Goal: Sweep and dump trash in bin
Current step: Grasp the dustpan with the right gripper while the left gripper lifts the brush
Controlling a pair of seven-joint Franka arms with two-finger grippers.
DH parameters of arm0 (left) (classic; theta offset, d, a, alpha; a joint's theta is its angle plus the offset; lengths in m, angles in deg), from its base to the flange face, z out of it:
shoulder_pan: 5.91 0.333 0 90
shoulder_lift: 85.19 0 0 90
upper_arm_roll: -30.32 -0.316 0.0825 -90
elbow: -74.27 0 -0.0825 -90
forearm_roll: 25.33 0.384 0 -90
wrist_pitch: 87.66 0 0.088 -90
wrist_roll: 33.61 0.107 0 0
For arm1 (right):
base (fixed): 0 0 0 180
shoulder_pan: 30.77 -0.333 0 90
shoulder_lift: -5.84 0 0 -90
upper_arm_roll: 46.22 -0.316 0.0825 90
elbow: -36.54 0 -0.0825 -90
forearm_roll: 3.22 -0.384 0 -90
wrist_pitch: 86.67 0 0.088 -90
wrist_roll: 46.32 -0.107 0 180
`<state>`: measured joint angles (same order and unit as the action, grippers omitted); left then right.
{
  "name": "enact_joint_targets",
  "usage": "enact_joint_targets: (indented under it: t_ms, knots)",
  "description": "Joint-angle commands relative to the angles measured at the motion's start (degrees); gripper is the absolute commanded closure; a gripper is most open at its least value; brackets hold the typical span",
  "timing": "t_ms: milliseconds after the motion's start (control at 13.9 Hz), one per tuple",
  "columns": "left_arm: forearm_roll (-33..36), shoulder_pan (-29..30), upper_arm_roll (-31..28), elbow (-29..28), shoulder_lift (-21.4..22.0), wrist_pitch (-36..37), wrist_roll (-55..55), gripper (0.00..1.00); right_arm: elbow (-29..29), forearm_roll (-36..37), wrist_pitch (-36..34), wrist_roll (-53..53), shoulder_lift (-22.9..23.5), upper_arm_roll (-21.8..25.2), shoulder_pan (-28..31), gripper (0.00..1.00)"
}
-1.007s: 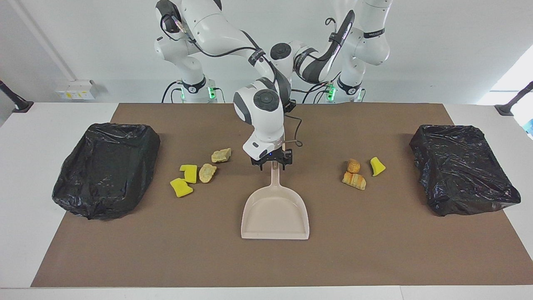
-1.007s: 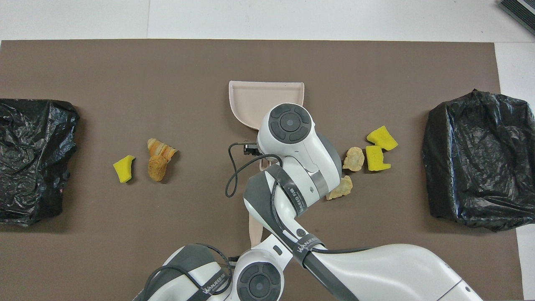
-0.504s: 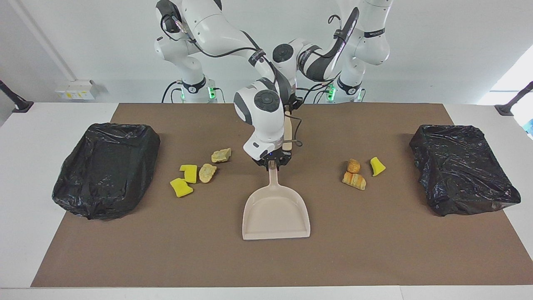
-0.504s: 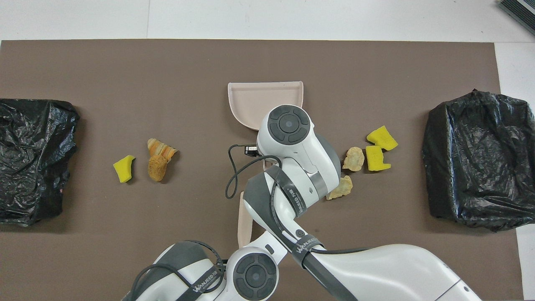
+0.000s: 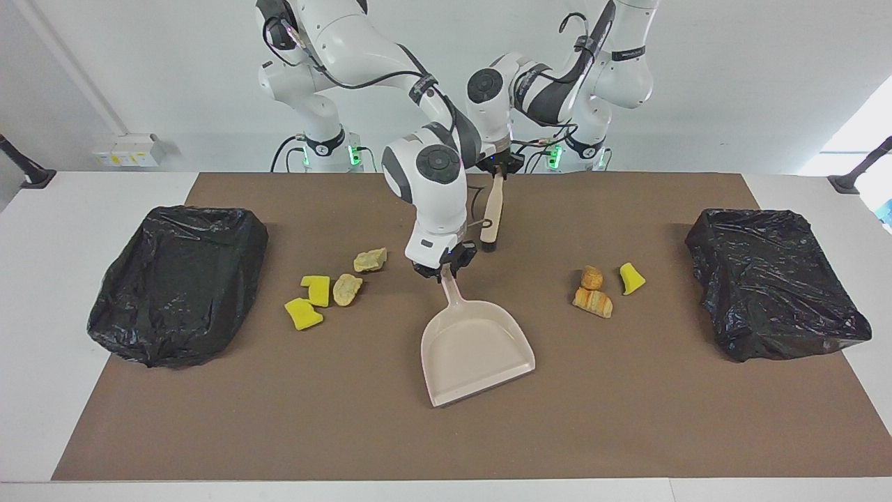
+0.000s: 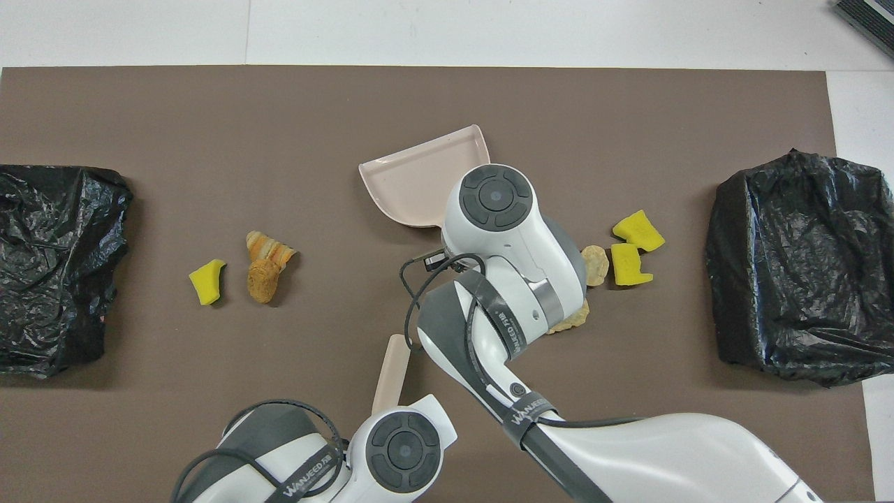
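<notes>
I've got the right gripper (image 5: 443, 270) clamped on the dustpan (image 5: 477, 352) handle, pan tilted, mouth swung toward the left arm's end. Left gripper (image 5: 496, 169) is closed around the top of a brush (image 5: 491, 209), hanging nearer the robots than the dustpan. Trash: four scraps (image 5: 327, 289) beside the dustpan toward the right arm's end, three (image 5: 603, 287) toward the left arm's. One black-bagged bin (image 5: 178, 282) past each cluster.
</notes>
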<state>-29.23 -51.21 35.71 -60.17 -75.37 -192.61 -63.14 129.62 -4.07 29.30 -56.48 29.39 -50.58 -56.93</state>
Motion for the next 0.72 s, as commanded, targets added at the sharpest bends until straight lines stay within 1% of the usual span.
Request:
enact_joint_targets:
  t_ms: [0, 216, 288, 504, 648]
  knots:
    - [-0.2, 4.3, 0.1, -1.5, 7.2, 6.0, 5.5, 1.00, 1.0, -0.6, -4.3, 12.2, -3.9, -0.6, 3.6, 1.00]
    - [-0.2, 12.7, 0.0, -0.9, 15.0, 11.5, 13.2, 1.00, 1.0, -0.6, -9.8, 26.8, -6.1, -0.6, 6.5, 1.00]
    - [-0.2, 15.9, 0.0, -0.7, 15.9, 12.5, 15.3, 1.00, 1.1, -0.6, -11.1, 31.6, -6.8, -0.6, 7.2, 1.00]
    - [-0.2, 25.1, 0.0, -0.4, 15.5, 11.4, 19.6, 1.00, 1.4, -0.4, -14.2, 46.2, -7.6, -0.6, 8.5, 1.00]
    - [-0.3, 32.3, 0.0, 0.4, 14.1, 10.1, 22.1, 1.00, 1.6, 1.7, -14.2, 53.7, -7.7, -0.5, 7.6, 1.00]
